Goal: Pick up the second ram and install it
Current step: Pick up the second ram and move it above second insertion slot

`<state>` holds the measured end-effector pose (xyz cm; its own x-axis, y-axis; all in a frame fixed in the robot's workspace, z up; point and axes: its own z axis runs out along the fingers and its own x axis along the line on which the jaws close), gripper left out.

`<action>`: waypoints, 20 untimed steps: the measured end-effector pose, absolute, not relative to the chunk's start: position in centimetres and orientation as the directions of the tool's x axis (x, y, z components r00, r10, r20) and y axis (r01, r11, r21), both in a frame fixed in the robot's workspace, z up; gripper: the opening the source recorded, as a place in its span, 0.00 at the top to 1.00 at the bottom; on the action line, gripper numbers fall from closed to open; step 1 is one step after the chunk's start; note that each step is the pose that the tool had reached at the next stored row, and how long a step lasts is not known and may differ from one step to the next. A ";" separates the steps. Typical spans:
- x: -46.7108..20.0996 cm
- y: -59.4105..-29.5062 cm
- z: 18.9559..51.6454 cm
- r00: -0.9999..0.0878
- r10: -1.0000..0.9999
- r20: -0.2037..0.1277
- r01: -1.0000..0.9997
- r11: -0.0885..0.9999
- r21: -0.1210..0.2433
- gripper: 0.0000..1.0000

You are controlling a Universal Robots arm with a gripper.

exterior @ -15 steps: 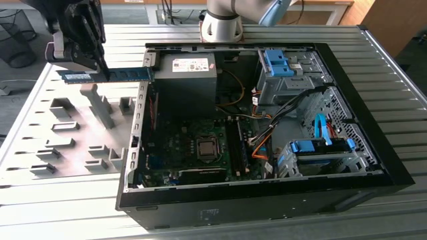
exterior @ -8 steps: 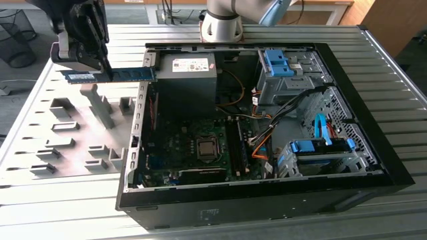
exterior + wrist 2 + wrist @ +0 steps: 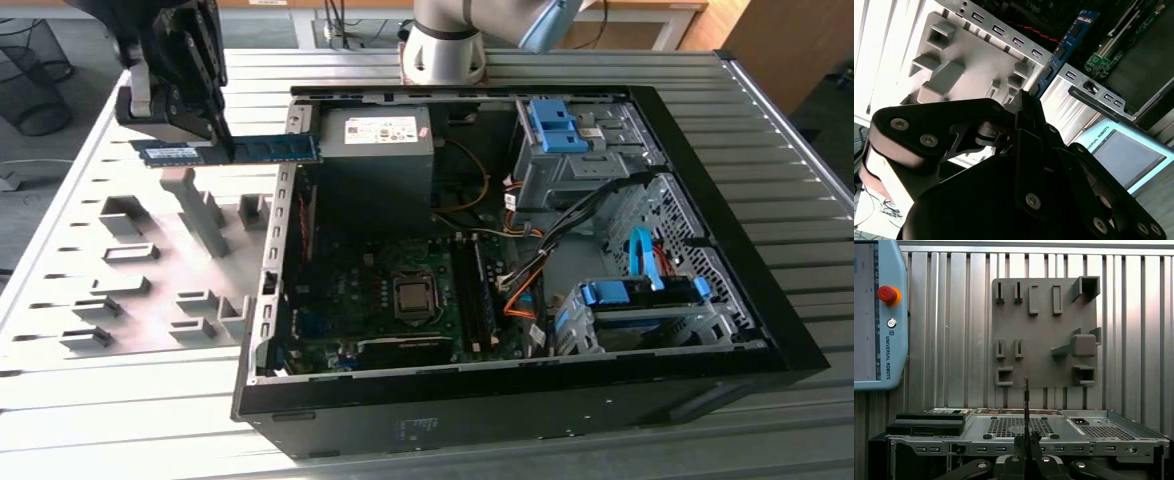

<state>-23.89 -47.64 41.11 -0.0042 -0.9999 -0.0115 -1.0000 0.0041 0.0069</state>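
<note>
Claw [image 3: 222,140] is clamping the memory stick [image 3: 276,148] mid-length | stick is hanging level above the table [image 3: 120,390], just outside the computer case [image 3: 284,235] wall | long axis is lying crosswise to the slots [image 3: 470,290].

An open computer case [image 3: 534,410] lies on the ribbed metal surface [image 3: 120,420]. Inside the case: a motherboard [image 3: 360,300], a power supply [image 3: 378,160] and a blue drive bracket [image 3: 558,125]. Just beside the case: a grey holder plate [image 3: 234,270]. Well apart from the case: a wire basket [image 3: 34,70].
</note>
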 end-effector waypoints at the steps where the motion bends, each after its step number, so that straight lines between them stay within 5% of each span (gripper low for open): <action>1: -23.8 -47.6 41.1 -0.004 -1.000 -0.011 -1.000 0.004 0.007 0.86; 20: -22.3 -47.6 41.1 -0.004 -1.000 -0.011 -1.000 0.004 0.007 0.86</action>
